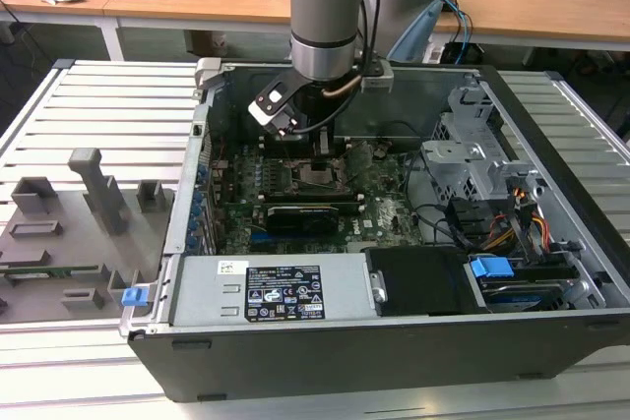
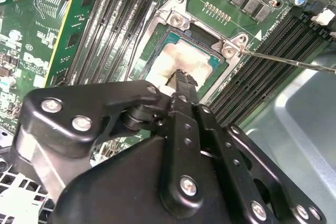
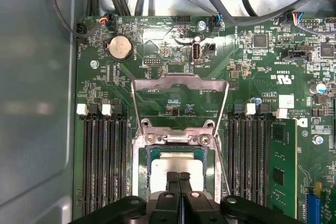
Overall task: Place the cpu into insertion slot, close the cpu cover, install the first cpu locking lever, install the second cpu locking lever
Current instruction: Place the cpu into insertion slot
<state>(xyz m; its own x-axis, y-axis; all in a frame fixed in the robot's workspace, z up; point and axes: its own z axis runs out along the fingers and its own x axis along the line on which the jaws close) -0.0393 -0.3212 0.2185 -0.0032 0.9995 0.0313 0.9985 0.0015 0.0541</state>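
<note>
Using the slot as the anchor. It's crowded around there: banks of black RAM slots run along two opposite sides of the slot, and one bank has a green stick in it. A coin cell and a tangle of cables sit further out, past the slot's hinge edge. A thin wire lever angles up beside the slot, unlatched, and in the second wrist view it pokes out over the RAM slots. The cover stands up off the hinge edge, not folded down (you can see board through its cut-out).

The cpu sits inside the slot, with a pale, smeary top. The gripper is right over the middle of it, fingers pressed together with nothing between them. I can't tell whether the tips actually touch the cpu.

Hidden stuff: the gripper's black body covers part of the slot in both wrist views, so one edge of the cpu is cut off. In the exterior view the arm blocks part of the slot. That view does give the open case, with a long black card just beside the slot and a power supply beyond the card.
</note>
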